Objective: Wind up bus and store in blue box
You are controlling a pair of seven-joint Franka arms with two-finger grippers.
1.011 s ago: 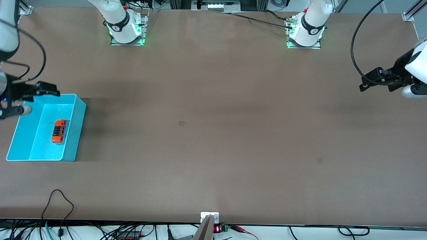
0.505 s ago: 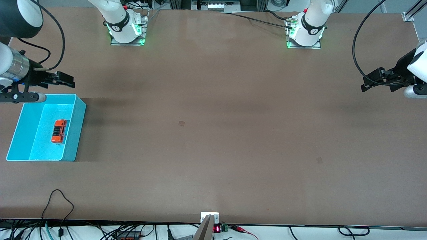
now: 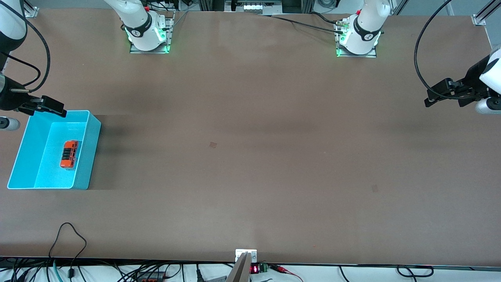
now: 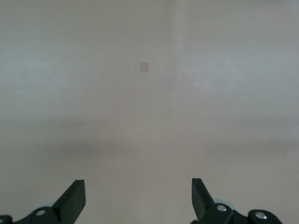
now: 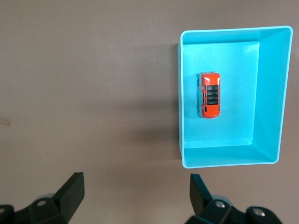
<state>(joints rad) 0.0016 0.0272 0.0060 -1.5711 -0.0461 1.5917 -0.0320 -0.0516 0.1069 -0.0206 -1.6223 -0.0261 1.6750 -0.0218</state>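
The orange bus (image 3: 69,154) lies inside the blue box (image 3: 23,156) at the right arm's end of the table, on the box floor beside one long wall. It also shows in the right wrist view (image 5: 210,94), within the box (image 5: 268,93). My right gripper (image 3: 54,107) is open and empty, up in the air by the box's rim; in its wrist view (image 5: 138,179) only bare table lies between the jaws. My left gripper (image 3: 428,102) is open and empty over bare table at the left arm's end (image 4: 138,184), where it waits.
The two arm bases (image 3: 148,35) (image 3: 358,39) stand along the table's edge farthest from the camera. Small patches mark the brown tabletop (image 3: 212,144). Cables hang along the table's near edge (image 3: 70,235).
My right gripper swung away from the box toward the arm bases, then came back to the box's rim. The bus and box have not moved. The left arm has barely shifted.
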